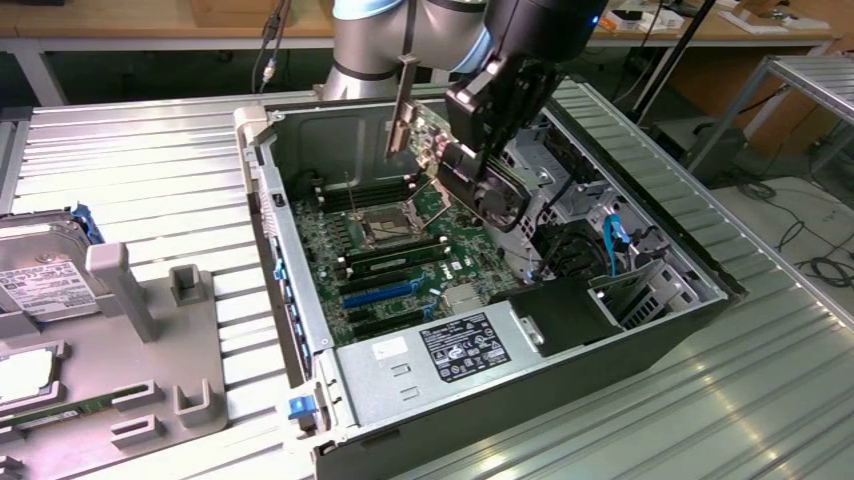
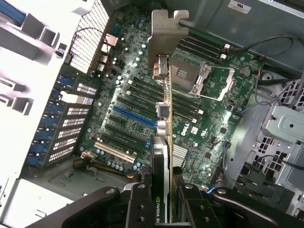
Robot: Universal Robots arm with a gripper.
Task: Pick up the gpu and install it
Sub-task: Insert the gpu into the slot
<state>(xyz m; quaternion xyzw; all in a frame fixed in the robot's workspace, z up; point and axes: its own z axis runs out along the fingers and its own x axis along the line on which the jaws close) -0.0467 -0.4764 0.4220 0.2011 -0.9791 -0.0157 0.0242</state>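
My gripper (image 1: 470, 160) hangs over the open computer case (image 1: 300, 300), shut on the gpu (image 1: 430, 135). The gpu is a green card with a silver bracket (image 1: 399, 108) at its end, held on edge and well above the motherboard (image 1: 400, 235). In the wrist view the gpu (image 2: 164, 137) appears edge-on between my black fingers (image 2: 137, 206), its bracket (image 2: 166, 31) pointing away from me. Below it lie the motherboard (image 2: 213, 118) with its expansion slots, among them a blue slot (image 2: 133, 116), and the rear slot openings (image 2: 71, 123). The card touches nothing but my gripper.
Inside the case, a power supply (image 1: 447, 345) sits at the near end and a drive cage with cables (image 1: 601, 240) at the exterior view's right. The CPU socket (image 1: 378, 225) is open. A grey holder (image 1: 134, 330) at the exterior view's left carries a hard drive (image 1: 40, 280) and a RAM stick (image 1: 60, 410).
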